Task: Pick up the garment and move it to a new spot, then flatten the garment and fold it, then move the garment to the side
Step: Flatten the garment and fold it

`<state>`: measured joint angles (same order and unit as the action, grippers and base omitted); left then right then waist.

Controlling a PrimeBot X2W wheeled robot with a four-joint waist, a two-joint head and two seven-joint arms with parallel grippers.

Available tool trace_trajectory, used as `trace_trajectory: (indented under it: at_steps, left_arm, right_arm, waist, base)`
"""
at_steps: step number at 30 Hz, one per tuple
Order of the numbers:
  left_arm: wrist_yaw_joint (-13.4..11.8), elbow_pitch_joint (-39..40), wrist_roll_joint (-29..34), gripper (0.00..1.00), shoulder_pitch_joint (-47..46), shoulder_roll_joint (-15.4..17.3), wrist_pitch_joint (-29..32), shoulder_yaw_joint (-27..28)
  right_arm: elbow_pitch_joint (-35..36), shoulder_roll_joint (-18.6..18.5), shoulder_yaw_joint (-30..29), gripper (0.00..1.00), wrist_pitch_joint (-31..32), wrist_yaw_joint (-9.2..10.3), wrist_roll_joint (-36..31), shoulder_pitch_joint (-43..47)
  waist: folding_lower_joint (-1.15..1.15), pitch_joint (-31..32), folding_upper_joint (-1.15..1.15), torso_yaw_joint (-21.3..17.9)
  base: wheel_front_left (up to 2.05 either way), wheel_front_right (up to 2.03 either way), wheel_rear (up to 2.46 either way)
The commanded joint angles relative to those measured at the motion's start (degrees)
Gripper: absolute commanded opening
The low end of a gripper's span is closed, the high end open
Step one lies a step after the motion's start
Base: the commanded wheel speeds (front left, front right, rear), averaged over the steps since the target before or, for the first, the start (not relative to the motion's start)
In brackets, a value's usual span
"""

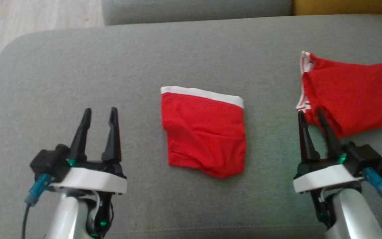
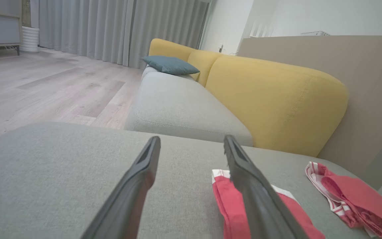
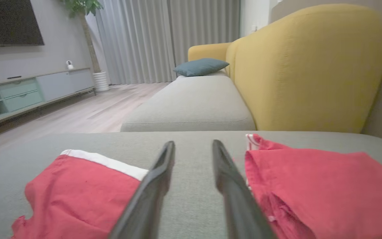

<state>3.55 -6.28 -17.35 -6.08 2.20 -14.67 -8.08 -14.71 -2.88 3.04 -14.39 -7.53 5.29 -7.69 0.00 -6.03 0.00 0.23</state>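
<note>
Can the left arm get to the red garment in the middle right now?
Probably yes: the left gripper stands open beside the middle red garment, with only bare grey cushion between them.

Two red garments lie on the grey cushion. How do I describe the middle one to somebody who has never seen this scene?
Look at the wide grey cushion in front of the robot. Near its middle lies the folded red garment, almost square. One plain white band along its far edge sets it apart from the looser red garment on the right, which has striped trim.
</note>
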Motion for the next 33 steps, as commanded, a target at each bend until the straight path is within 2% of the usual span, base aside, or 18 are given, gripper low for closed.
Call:
trace_trajectory:
  at_steps: [1,7,12,21,27,33]
  left_arm:
    - [0.38,1.29,-0.33,1.00,-2.60,0.67,-0.33,1.03]
    - [0.61,-0.17,-0.92,1.00,-3.71,0.67,-0.33,-1.02]
    - [0.60,-1.26,-1.34,1.00,-4.09,0.67,-0.33,-1.95]
    - [0.12,-1.89,-2.38,1.00,-4.47,0.67,-0.33,-2.88]
    - [0.01,-1.93,-2.49,1.00,-4.16,0.67,-0.33,-2.54]
    - [0.06,-1.89,-1.87,1.00,-4.18,0.67,-0.33,-1.44]
  right_arm:
    - [2.12,0.00,2.37,0.00,-0.60,0.04,-0.52,-3.10]
    - [-0.67,0.00,7.73,0.00,-0.58,0.04,-1.08,-6.56]
    - [-7.00,0.00,10.87,0.00,-0.42,0.04,-2.20,-10.03]
    - [-22.49,0.00,9.92,0.00,0.91,0.04,-5.14,-16.43]
    - [-30.59,0.00,9.84,0.00,2.31,0.04,-5.46,-18.32]
    - [-31.19,0.00,12.31,0.00,0.55,0.04,-1.72,-19.66]
  waist:
    - [0.00,-1.65,0.00,2.27]
    - [0.00,-4.15,0.00,8.52]
    - [0.00,-5.25,0.00,13.88]
    - [0.00,-7.24,0.00,21.55]
    - [0.00,-7.43,0.00,22.53]
    - [0.00,-5.93,0.00,19.33]
  base:
    - [0.00,0.00,0.00]
    - [0.00,0.00,0.00]
    - [0.00,0.00,0.00]
    - [0.00,0.00,0.00]
    - [0.00,0.00,0.00]
    - [0.00,0.00,0.00]
